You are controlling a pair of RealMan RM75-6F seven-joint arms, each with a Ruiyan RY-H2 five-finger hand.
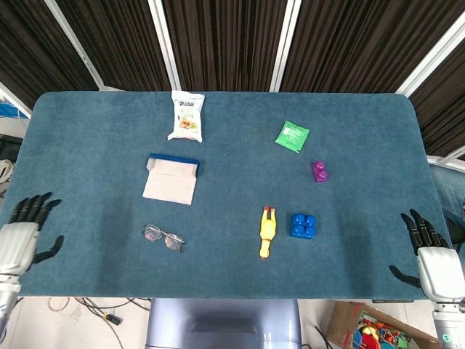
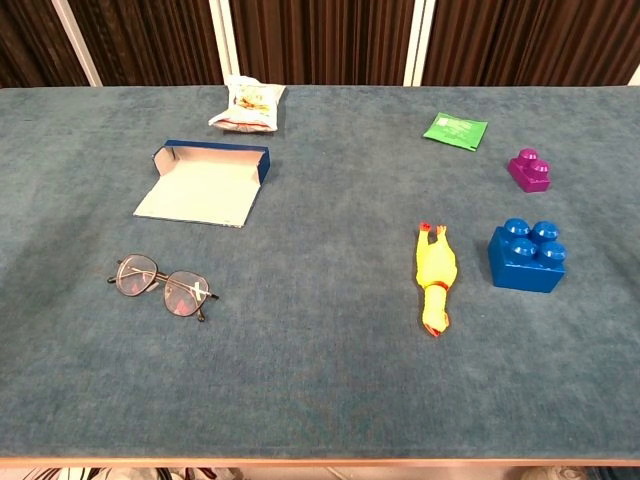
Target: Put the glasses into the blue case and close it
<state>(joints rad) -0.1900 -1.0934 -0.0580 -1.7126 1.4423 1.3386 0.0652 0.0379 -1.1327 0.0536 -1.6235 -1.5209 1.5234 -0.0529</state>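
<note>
- Your left hand hovers at the near left edge of the table, well to the left of the glasses, fingers spread and holding nothing.
- Your right hand sits at the near right edge, far from the glasses, fingers apart and empty. Neither hand shows in the chest view.
- The glasses lie on the cloth with the arms folded in, toward the near left of the table, touching nothing.
- Right of the glasses, past a wide bare stretch, you have a yellow rubber chicken lying lengthwise, and just beside it on its right a blue toy brick.
- Just beyond the glasses is the blue case, open, its pale lid flap lying flat toward you and the blue tray at the far side. The case and the glasses are near each other but apart.
- Further back and far right of the glasses, a small purple brick stands behind the blue brick.
- Beyond the case from the glasses, a white snack bag lies near the far edge.
- Far right of that bag, a green packet lies flat, behind the purple brick.
</note>
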